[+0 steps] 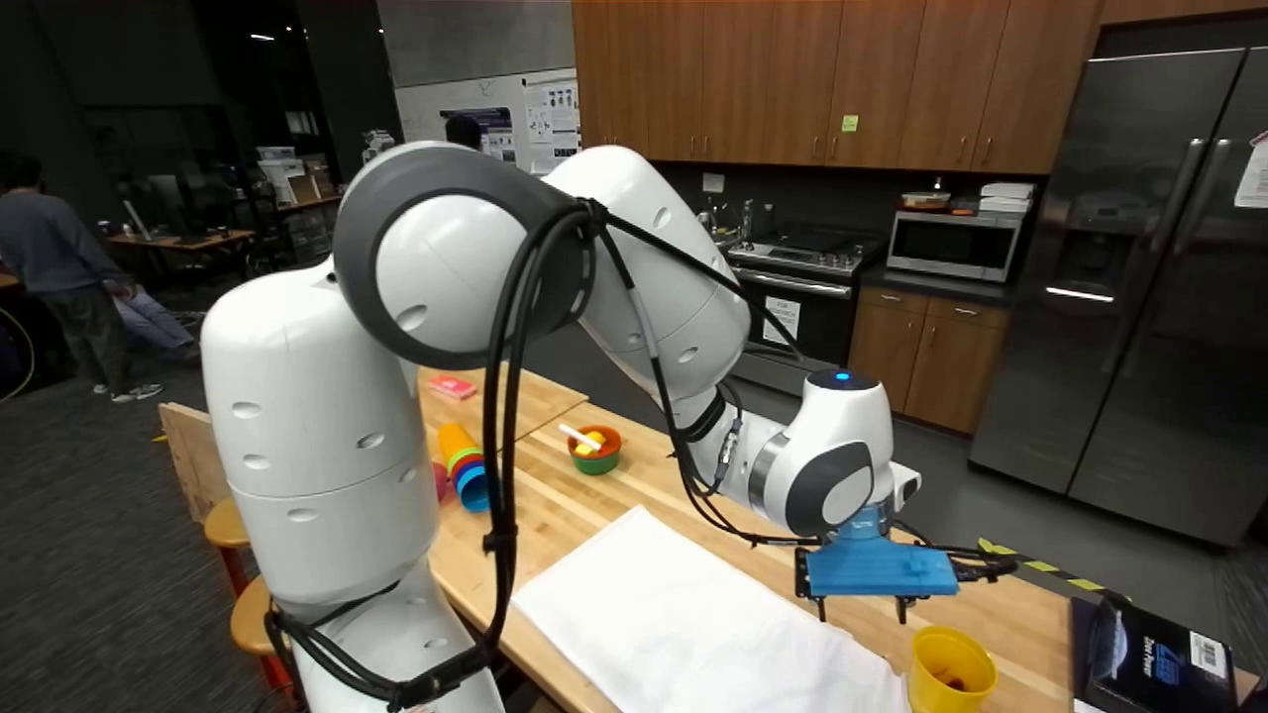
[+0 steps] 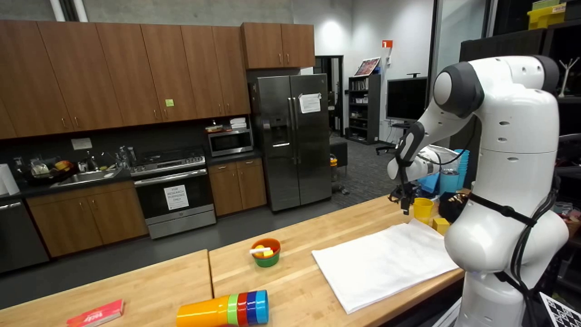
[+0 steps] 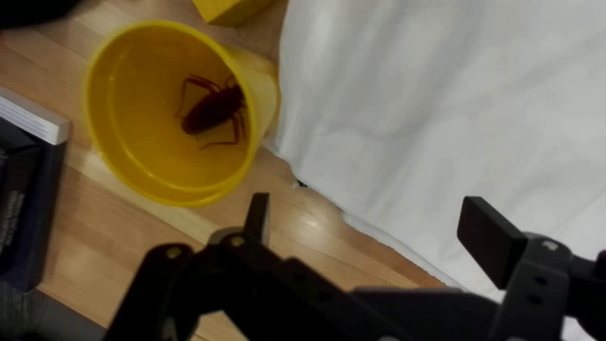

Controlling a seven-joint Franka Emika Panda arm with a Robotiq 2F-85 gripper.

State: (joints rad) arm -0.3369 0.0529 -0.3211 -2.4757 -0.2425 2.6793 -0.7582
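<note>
At ten o'clock from the claw [image 3: 367, 227] in the wrist view, the cup [image 3: 156, 149] stands upright on the desk [image 3: 307, 237], just beside the cloth [image 3: 426, 118]. The claw is spread wide and holds nothing. The cup looks like light, smooth plastic: likely stiff, somewhat slippery, hardly fragile. Recommended grip: the rim [image 3: 182, 199] at six o'clock, clear of the insect [image 3: 212, 112] inside at three o'clock.

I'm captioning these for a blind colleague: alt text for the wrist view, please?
An open, empty claw hangs near a yellow cup holding a brown insect-like figure. White cloth spreads at right; a yellow block shows at the top edge.
</note>
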